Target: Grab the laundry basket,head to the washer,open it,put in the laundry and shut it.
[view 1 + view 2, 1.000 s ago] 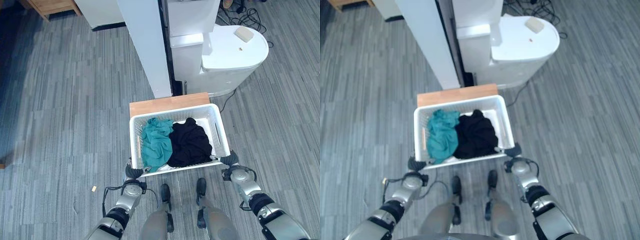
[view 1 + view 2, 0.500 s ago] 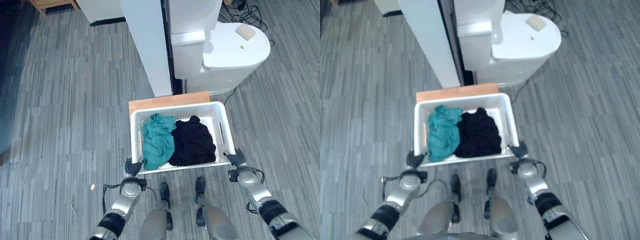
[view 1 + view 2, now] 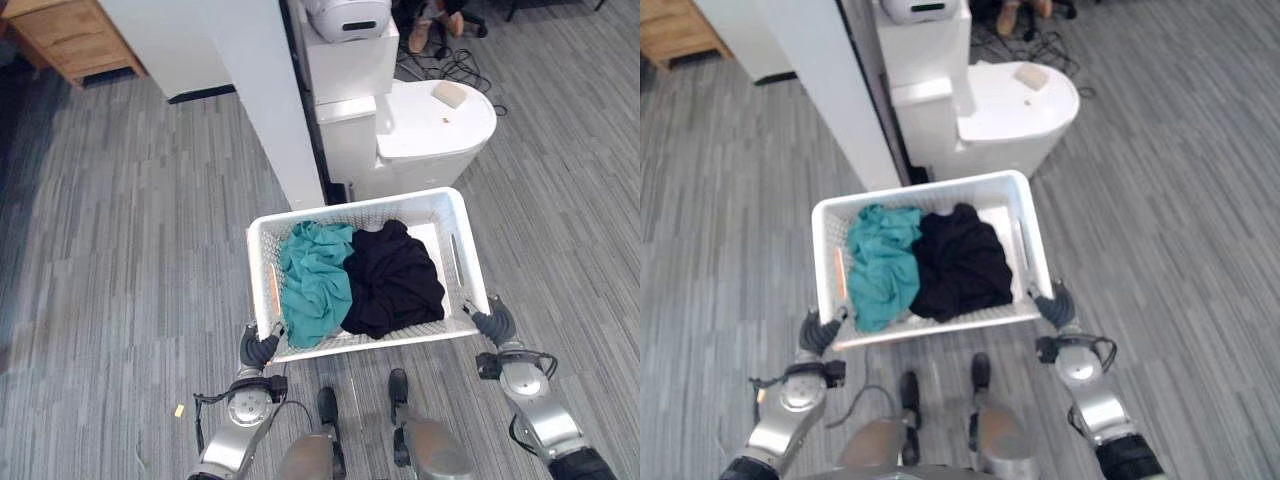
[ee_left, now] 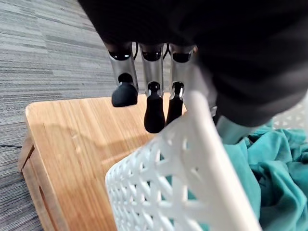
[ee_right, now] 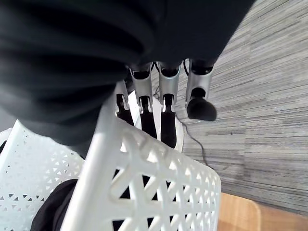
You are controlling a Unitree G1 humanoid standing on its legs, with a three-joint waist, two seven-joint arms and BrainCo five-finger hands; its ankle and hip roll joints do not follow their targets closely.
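The white laundry basket (image 3: pixel 456 212) hung crosswise between the left hand (image 3: pixel 257 348) and right hand (image 3: pixel 496 326), fingers gripping its near corners, the white appliance (image 3: pixel 345 18) straight ahead.

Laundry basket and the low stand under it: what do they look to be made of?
The laundry basket looks like white moulded plastic, slightly glossy, its walls pierced in a regular lattice seen in both wrist views. The low stand looks like light wood or wood veneer, smooth and satin, with visible grain lines; solid or laminate cannot be told.

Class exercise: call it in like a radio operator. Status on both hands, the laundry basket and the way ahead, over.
Left hand and right hand gripping the near corners of the laundry basket. Basket lifted, teal cloth and black cloth inside. White appliance directly ahead.
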